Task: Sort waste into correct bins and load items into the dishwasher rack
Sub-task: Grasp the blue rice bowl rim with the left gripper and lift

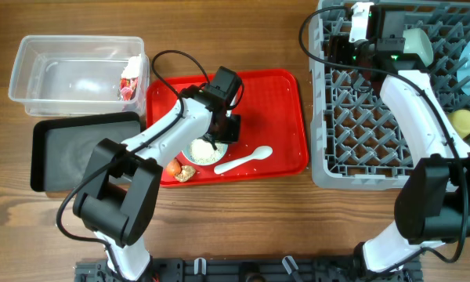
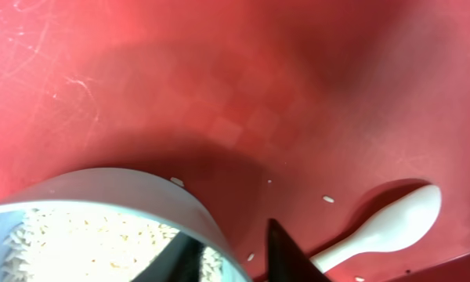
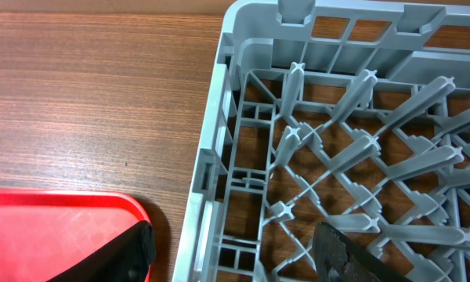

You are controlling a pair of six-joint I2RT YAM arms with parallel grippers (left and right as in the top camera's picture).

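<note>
Left gripper (image 2: 233, 265) astride the rice bowl (image 2: 102, 192) rim on the red tray (image 2: 258, 78), grip uncertain, right gripper (image 3: 239, 254) agape above dishwasher rack (image 3: 219, 102)

This looks like a robotics lab bench: a left arm (image 1: 168, 125) and a right arm (image 1: 415, 110) stand at a wood-grain tabletop (image 1: 243, 31), where a dishwasher rack (image 1: 360, 125) and a red tray (image 1: 274, 102) are laid out.

Left arm (image 1: 168, 125) and right arm (image 1: 415, 110): white tubular links between bulky black joint housings (image 1: 117, 192). Behind each tool, a black wrist block trailing a thin black cable (image 1: 168, 56) in a loop. Small green lights (image 1: 392, 56) just behind the right tool. Fingers (image 2: 286, 254) matte black, wedge-shaped.
</note>
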